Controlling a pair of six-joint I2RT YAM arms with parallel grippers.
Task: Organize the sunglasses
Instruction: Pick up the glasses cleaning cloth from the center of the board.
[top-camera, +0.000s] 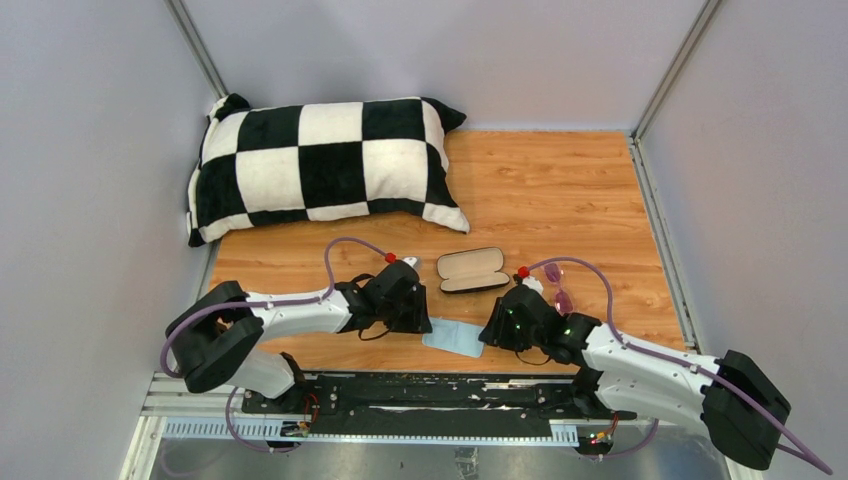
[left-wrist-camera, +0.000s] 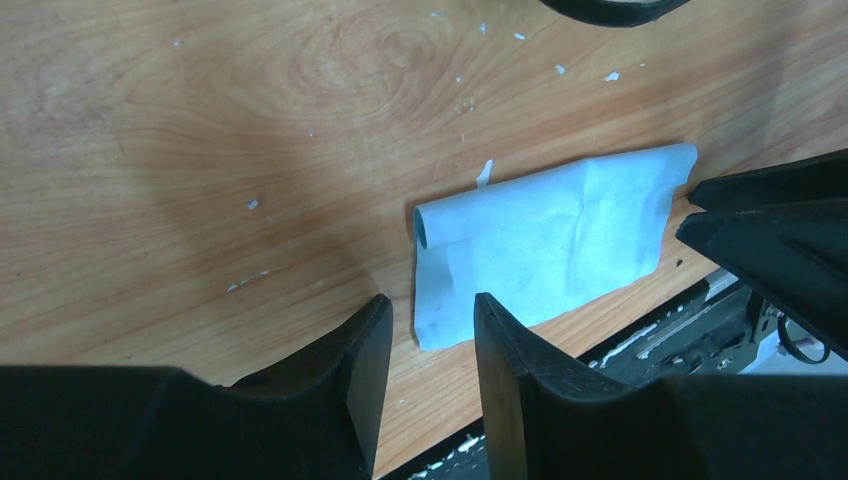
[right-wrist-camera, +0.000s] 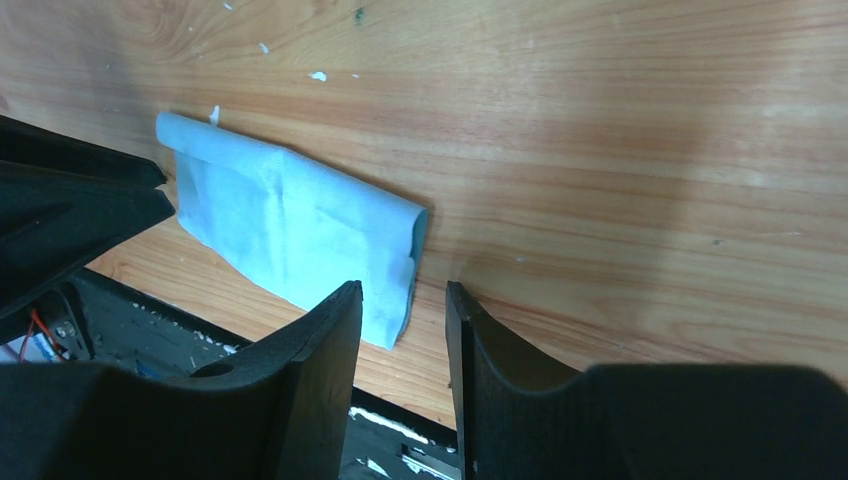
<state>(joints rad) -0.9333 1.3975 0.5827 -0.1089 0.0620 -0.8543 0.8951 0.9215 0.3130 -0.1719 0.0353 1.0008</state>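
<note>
Sunglasses (top-camera: 563, 300) beside open case (top-camera: 473, 269)

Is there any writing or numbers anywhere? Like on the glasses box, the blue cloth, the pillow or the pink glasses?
No text can be read in any view.
Open case: plain black shell and beige lining, no lettering shows.
Blue cloth: plain, only creases.
Pillow: black and white squares, no words.
Sunglasses: too small to show any marking.
</note>
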